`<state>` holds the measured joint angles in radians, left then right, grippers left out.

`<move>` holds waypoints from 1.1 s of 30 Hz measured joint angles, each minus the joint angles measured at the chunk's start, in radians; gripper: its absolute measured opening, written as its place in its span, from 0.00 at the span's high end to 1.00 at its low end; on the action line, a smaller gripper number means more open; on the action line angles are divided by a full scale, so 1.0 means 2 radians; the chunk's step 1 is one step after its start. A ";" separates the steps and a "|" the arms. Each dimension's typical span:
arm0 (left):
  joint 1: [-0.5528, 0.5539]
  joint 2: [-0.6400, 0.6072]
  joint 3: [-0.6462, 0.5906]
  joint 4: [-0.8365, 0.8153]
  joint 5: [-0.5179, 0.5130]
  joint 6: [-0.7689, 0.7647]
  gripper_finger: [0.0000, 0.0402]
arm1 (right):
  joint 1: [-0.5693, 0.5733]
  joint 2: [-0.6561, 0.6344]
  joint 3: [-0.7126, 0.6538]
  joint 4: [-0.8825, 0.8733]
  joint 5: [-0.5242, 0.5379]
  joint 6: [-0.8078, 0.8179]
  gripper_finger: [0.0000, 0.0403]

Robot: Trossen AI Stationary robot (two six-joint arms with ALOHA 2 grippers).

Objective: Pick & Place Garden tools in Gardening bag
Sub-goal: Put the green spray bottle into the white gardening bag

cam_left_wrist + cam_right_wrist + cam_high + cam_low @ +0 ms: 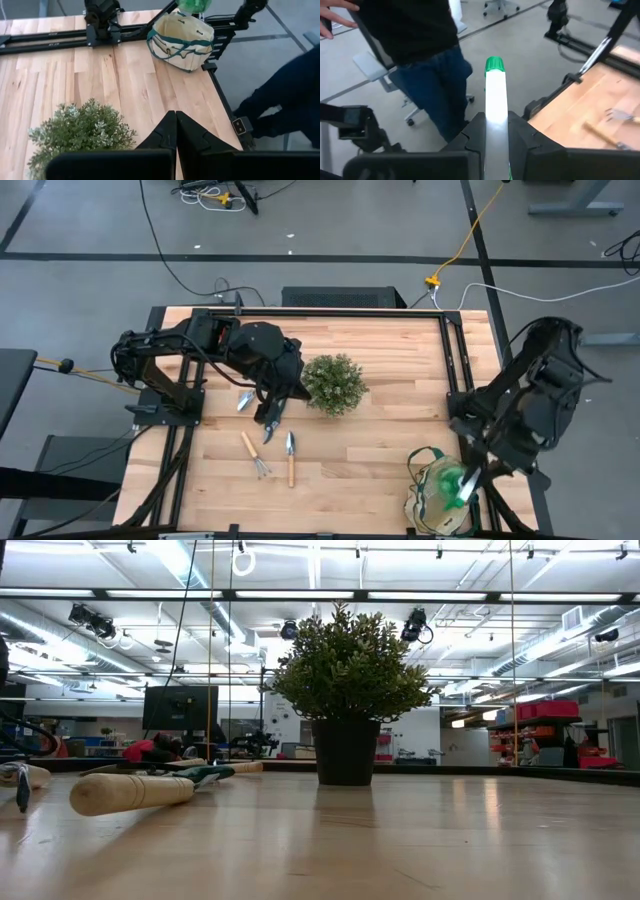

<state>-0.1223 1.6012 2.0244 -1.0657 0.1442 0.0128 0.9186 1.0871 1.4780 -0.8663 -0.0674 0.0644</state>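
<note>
Right claw (466,485) lower right of high view, over gardening bag (438,498), gripping green-and-white tool (495,95). Left claw (272,412) closed, empty, centre, beside plant (334,383). Both wrist views show person (420,60).

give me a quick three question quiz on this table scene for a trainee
1. True or false: the right gripper is shut on a white tool with a green tip.
2. Which sits at the table's near right corner: A) the plant B) the bag C) the trowel?
3. Fill in: the left gripper is ____, beside the plant.

Key: 1 true; 2 B; 3 shut.
</note>
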 joint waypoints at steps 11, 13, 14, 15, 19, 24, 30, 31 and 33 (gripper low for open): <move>-0.004 0.000 0.000 0.000 -0.011 0.049 0.99 | 0.041 0.036 0.000 -0.001 0.000 -0.013 0.88; -0.006 0.000 0.000 0.000 -0.028 0.056 1.00 | 0.049 0.036 0.000 -0.003 0.000 -0.026 0.88; -0.008 0.000 0.000 0.001 -0.037 0.056 1.00 | 0.051 0.036 0.000 -0.006 0.000 -0.033 0.88; -0.009 0.000 0.000 0.002 -0.045 0.056 1.00 | 0.054 0.036 0.000 -0.010 -0.001 -0.037 0.88; -0.016 0.000 0.000 0.020 -0.063 0.054 1.00 | 0.064 0.036 0.000 -0.025 -0.007 -0.042 0.88; -0.025 0.000 0.000 0.043 -0.087 0.053 1.00 | 0.078 0.037 0.000 -0.048 -0.010 -0.054 0.88; -0.032 0.000 0.000 0.060 -0.101 0.052 1.00 | 0.082 0.045 0.000 -0.055 -0.009 -0.064 0.88; -0.034 0.000 0.000 0.060 -0.102 0.052 1.00 | 0.082 0.050 0.000 -0.055 -0.009 -0.064 0.88; -0.037 0.000 0.000 0.060 -0.102 0.053 1.00 | 0.081 0.061 0.000 -0.054 -0.009 -0.065 0.88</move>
<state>-0.1956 1.6016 2.0243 -0.9466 -0.0593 0.1193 1.0815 1.2083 1.4778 -0.9752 -0.0856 -0.0648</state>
